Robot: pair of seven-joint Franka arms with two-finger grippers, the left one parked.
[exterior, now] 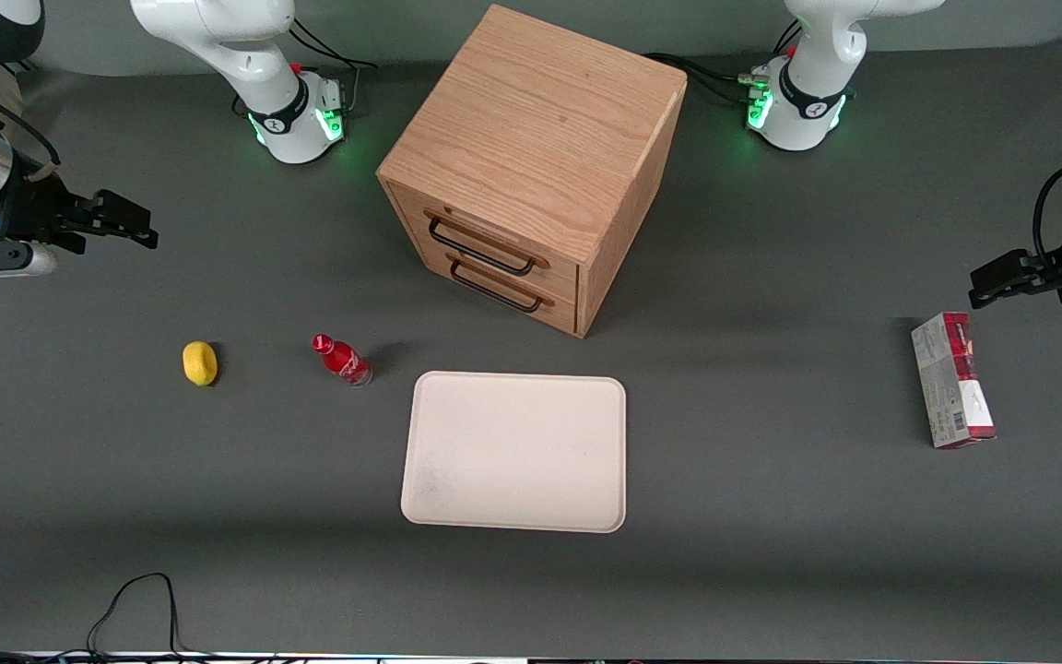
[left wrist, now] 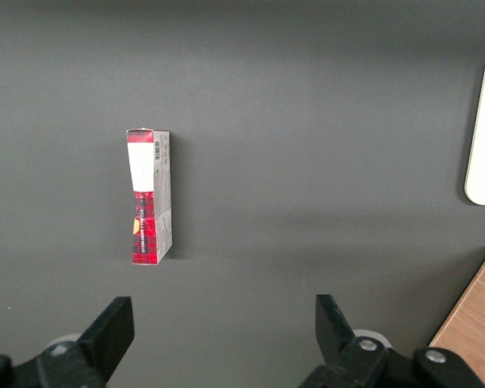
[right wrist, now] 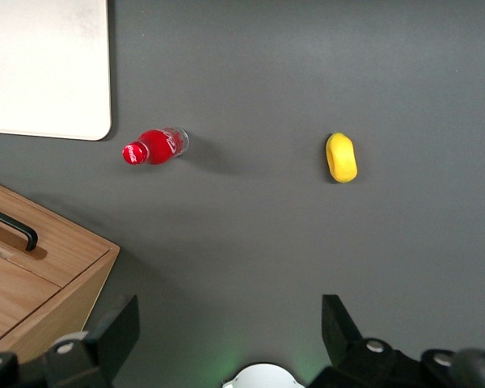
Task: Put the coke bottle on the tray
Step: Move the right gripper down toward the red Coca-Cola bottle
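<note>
One dark grey mat [exterior: 771, 572] covers the whole table, matte, w/ soft shadows across it; black cables [exterior: 139, 604] loop at the edge nearest the front camera; two white arm bases [exterior: 296, 115] glow green at the edge farthest from it.

Wooden drawer cabinet [exterior: 531, 157] stands mid-table, turned at an angle, two drawers w/ black handles [exterior: 480, 247] facing the tray; tray [exterior: 517, 452] lies flat in front of it, nearer the front camera, cream, bare, a faint smudge near one corner.

Coke bottle [exterior: 341, 360] stands on the mat just beside the tray's corner, toward the working arm's end, not touching it; red cap, white script, clear base; upright as far as I can tell. Lemon [exterior: 200, 362] sits further toward the working arm's end, well apart from the bottle; nothing between them.

Red-and-grey box [exterior: 952, 380] lies flat toward the parked arm's end, well apart from the tray.

Gripper [exterior: 130, 221] hangs at the working arm's end of the table, above the mat, farther from the front camera than the lemon; fingers [right wrist: 113, 335] spread apart, holding nothing; open mat between it and the bottle.
</note>
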